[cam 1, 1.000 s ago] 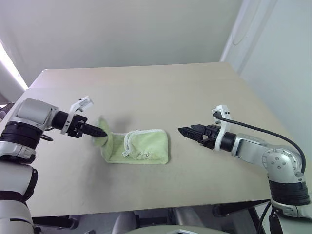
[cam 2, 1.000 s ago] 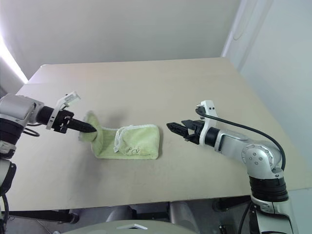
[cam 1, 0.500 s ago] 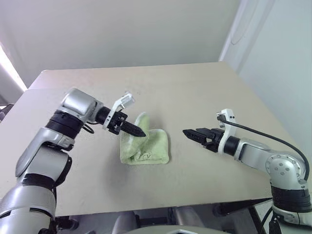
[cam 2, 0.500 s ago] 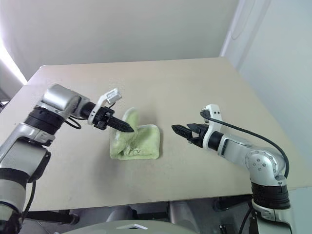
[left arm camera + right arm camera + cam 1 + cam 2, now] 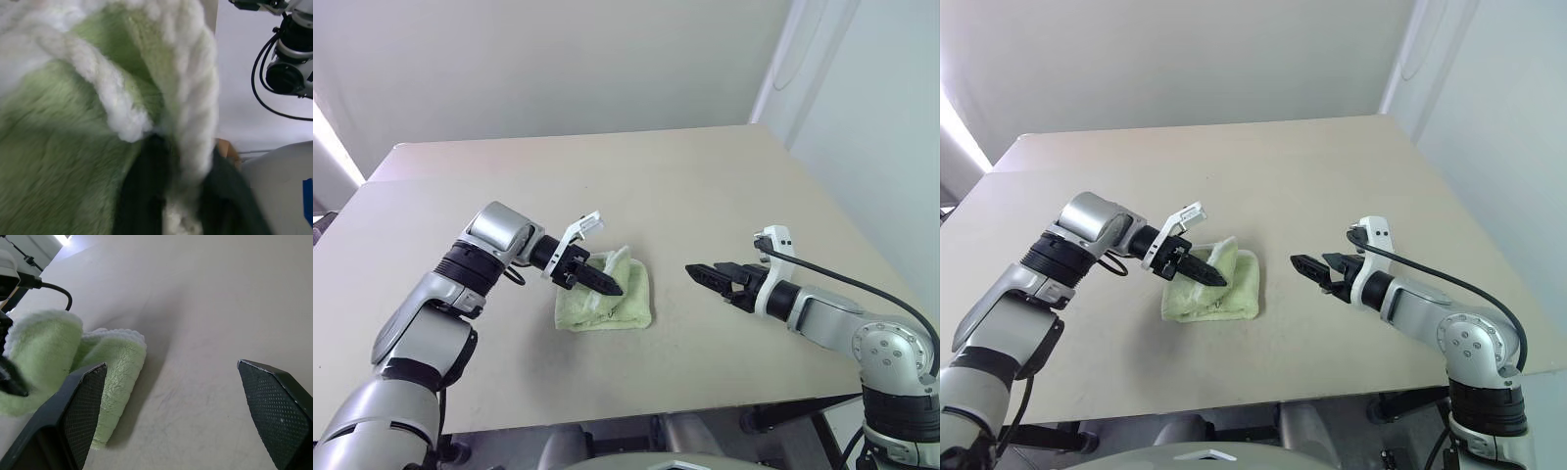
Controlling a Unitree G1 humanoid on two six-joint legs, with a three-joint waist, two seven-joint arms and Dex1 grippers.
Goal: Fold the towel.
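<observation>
Left gripper [image 5: 610,288]: it sits over the top of the towel, near the middle of the table. Its fingers are a little way apart, and a white edge of the towel lies between them in the left wrist view. I cannot tell if they pinch it.

Towel [image 5: 628,305]: small, light green and fluffy, with a white edge. It lies bunched and folded over on the table, near the middle, a bit toward the near side. One flap stands up by the left gripper.

Table [image 5: 685,196]: wide, flat and pale tan. The towel is the one loose thing on it.

Right gripper [image 5: 704,274]: it hangs low over the table at 3 o'clock from the towel, with a gap of bare table between them. Its two black fingers [image 5: 80,409] are wide apart and hold nothing. It points toward the towel.

Room: a plain pale wall [image 5: 558,69] stands behind the table at 12 o'clock. A white wall panel [image 5: 871,127] runs along the 3 o'clock side.
</observation>
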